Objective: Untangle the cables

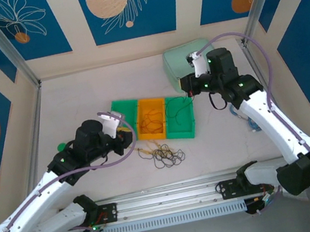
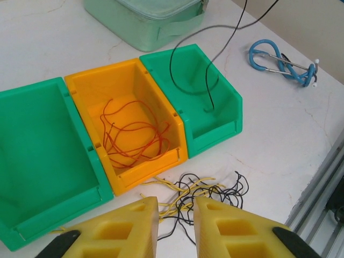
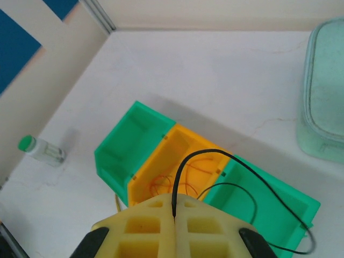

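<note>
A tangle of black and pale yellow cables [image 1: 165, 155] lies on the table in front of the bins, also in the left wrist view [image 2: 209, 191]. My left gripper [image 1: 127, 137] hovers high up near its far edge, open [image 2: 176, 207], with strands lying on the table under the gap. Orange cables [image 2: 131, 137] lie in the orange bin [image 1: 147, 101]. My right gripper [image 3: 173, 207] is shut on one black cable [image 3: 236, 166], held up above the bins [image 1: 189, 89]. That cable [image 2: 191, 70] hangs in a loop into the right green bin [image 2: 215, 126].
The left green bin [image 2: 32, 140] has nothing in it. A mint-green case [image 1: 184, 60] stands behind the bins. A blue looped item [image 2: 274, 59] lies to the right. A green-capped bottle [image 3: 40, 149] lies at the left. An aluminium rail [image 1: 170, 200] runs along the near edge.
</note>
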Action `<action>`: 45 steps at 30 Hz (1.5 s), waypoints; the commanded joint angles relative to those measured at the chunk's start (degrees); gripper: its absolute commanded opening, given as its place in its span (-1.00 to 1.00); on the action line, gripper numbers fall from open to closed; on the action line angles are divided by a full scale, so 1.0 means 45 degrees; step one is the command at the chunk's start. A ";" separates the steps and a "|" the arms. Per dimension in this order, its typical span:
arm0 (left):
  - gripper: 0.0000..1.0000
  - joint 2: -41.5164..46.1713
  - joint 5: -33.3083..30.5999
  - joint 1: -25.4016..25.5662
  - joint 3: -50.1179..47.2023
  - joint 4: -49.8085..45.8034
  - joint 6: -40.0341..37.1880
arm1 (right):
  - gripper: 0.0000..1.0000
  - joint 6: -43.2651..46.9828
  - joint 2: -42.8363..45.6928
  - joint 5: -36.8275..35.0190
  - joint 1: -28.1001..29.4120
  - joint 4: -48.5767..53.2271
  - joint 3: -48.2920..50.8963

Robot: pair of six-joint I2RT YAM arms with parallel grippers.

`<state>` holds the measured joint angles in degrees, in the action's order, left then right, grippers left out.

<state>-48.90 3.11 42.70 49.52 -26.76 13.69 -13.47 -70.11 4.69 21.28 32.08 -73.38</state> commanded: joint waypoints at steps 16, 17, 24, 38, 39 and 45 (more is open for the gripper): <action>-0.49 0.0182 0.0731 -0.0624 -0.0474 0.0468 0.0359 | -1.00 0.1435 -0.2997 -0.3924 0.1901 0.1764 -0.0185; -0.49 0.0203 0.0748 -0.0642 -0.0491 0.0442 0.0373 | -1.00 0.1343 -0.3135 -0.4407 0.1917 0.1986 -0.0236; -0.49 0.0300 0.0792 -0.0777 -0.0564 0.0434 0.0355 | -1.00 0.0944 -0.2211 -0.4613 0.1104 0.1952 0.0202; -0.49 0.0128 0.1197 -0.0858 -0.0743 0.1056 0.0617 | -1.00 0.1474 -0.1113 -0.4165 0.1011 0.1804 0.0766; -0.49 0.0121 0.1221 -0.0856 -0.0757 0.1049 0.0609 | -1.00 0.1420 -0.1259 -0.3952 0.1077 0.1733 0.0808; -0.49 0.0230 0.1169 -0.0871 -0.0829 0.0942 0.0636 | -1.00 0.1019 -0.2624 -0.2331 0.1539 0.0950 0.0729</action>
<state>-48.47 7.46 39.48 46.72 -23.14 16.10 -7.94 -79.85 -10.90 27.42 38.83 -70.37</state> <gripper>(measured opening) 0.256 0.053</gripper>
